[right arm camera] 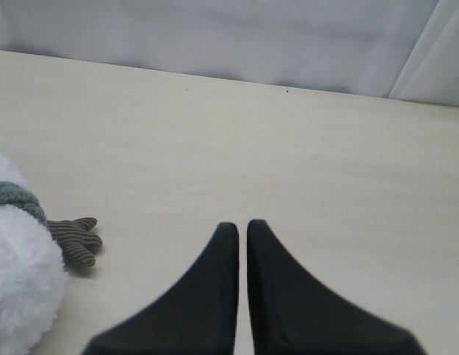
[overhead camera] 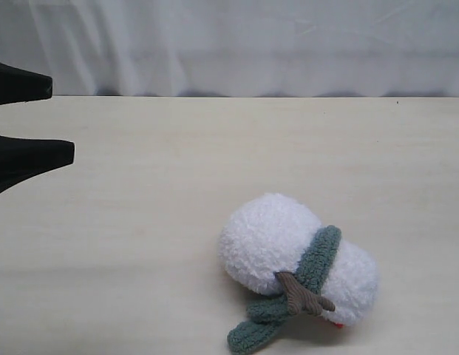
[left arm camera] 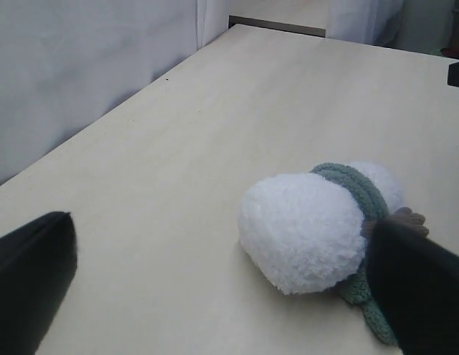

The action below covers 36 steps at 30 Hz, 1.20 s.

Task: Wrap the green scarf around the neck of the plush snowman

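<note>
While the left gripper point(overhead camera: 63, 120) hangs with its jaws spread wide and nothing between them, the right gripper point(right arm camera: 242, 225) has its two black fingers pressed together, also empty. Out ahead of the left fingertips, well apart from them, the plush snowman point(overhead camera: 270, 244) lies on its side on the pale table point(overhead camera: 140, 237). From the right gripper it sits close by, off to one side of the closed tips, with one brown twig arm point(right arm camera: 75, 238) nearest. The green scarf point(overhead camera: 318, 257) circles the snowman's neck, hiding the crease between body ball and head ball. Its two ends point(overhead camera: 256, 330) cross and trail onto the table beside the body ball.

Judging by the fluff, the toy is light and very soft: it will squash under a pinch and may roll or slide on the smooth top if nudged. The fleece looks limp and grippy, likely to cling to the plush rather than slip. If any tidying is needed, a loose scarf end near its tip is the place to pinch, not the body. The wrap itself looks done.
</note>
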Each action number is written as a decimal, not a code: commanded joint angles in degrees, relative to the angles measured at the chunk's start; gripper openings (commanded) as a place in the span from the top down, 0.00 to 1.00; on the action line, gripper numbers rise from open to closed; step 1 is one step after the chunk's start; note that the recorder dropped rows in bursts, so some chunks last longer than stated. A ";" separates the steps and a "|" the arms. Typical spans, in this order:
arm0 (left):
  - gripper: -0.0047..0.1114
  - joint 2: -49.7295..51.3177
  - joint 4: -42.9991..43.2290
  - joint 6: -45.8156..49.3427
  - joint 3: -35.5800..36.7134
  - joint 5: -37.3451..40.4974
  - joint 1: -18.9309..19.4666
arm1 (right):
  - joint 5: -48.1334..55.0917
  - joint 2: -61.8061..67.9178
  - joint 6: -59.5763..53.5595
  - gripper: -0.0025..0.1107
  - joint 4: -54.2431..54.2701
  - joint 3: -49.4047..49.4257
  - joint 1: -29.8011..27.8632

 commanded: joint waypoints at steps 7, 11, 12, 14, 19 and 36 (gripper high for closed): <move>0.09 -0.29 -0.97 -0.47 0.17 -0.09 0.13 | -0.68 -0.23 -0.03 0.94 -0.34 0.13 -0.34; 0.09 -0.29 -2.32 -0.72 0.17 -0.09 0.13 | -0.68 -0.23 -0.03 0.94 -0.34 0.13 -0.34; 0.09 -0.29 -2.57 -1.14 0.17 -0.09 0.13 | -0.68 -0.23 -0.03 0.94 -0.34 0.13 -0.34; 0.09 -0.14 -2.99 -3.36 0.17 -0.09 0.13 | -0.68 -0.23 -0.03 0.94 -0.34 0.13 -0.34; 0.09 0.23 -5.36 -4.52 0.17 -0.09 0.13 | -0.68 -0.23 -0.03 0.94 -0.34 0.13 -0.34; 0.09 -30.58 -41.62 13.10 18.66 22.85 -4.75 | -0.68 -0.23 -0.03 0.94 -0.34 0.13 1.05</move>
